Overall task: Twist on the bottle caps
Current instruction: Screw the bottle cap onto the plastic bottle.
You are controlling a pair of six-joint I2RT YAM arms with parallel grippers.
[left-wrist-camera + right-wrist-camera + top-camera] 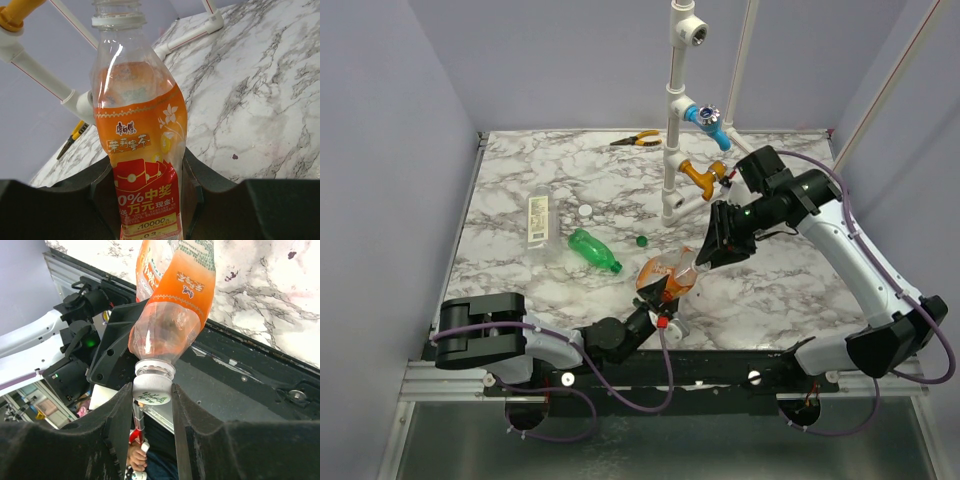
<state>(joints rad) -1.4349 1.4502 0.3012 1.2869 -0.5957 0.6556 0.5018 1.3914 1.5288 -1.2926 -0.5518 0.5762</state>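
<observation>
My left gripper (656,300) (147,167) is shut on the lower body of the wide orange bottle (665,276) (140,125), which tilts up and to the right over the table's near edge. A white bottle cap (152,391) sits on its neck, with a stretch of clear thread showing below it. My right gripper (705,258) (152,392) is shut on that cap, one finger against each side. On the table lie the slim green bottle (593,250), the clear labelled bottle (539,220), a dark green cap (641,241) and another white cap (586,211).
A white pipe frame (676,110) rises at the back centre with a blue tap handle (705,115) and an orange one (705,175), close behind my right arm. Yellow-handled pliers (636,139) lie at the far edge. Grey walls close in three sides.
</observation>
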